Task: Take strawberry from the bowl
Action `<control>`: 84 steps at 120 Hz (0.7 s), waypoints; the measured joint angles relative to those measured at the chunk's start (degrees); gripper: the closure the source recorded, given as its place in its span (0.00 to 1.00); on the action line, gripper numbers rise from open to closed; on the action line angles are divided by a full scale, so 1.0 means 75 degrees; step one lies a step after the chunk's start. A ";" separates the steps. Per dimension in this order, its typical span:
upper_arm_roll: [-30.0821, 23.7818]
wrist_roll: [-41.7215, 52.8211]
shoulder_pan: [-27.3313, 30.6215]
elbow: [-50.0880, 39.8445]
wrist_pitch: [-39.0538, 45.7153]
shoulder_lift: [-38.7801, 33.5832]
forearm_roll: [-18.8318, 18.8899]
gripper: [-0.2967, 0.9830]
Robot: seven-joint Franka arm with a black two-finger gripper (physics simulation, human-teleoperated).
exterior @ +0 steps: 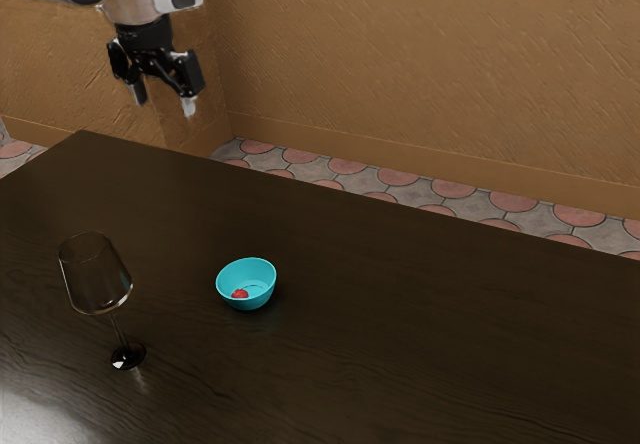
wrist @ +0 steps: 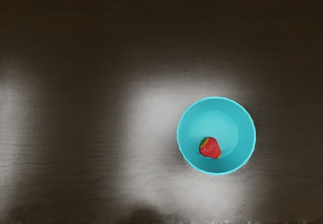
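End effector (exterior: 164,102) hangs open, well clear of the bowl rim (wrist: 254,135), strawberry (wrist: 211,148) inside.

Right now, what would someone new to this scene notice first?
Probably the bright turquoise bowl on the dark table, with a red strawberry inside, off its center. Next, the clear wine glass standing nearby, and the open black end effector hanging above.
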 joint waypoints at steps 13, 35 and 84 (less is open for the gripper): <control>0.0248 0.0093 -0.0429 -0.0095 -0.0095 -0.0227 0.0050 0.23; 0.0943 0.0192 -0.1331 0.0666 0.0383 0.1882 -0.0035 0.23; 0.1239 -0.0204 -0.1789 -0.2663 0.3230 0.2037 -0.0717 0.23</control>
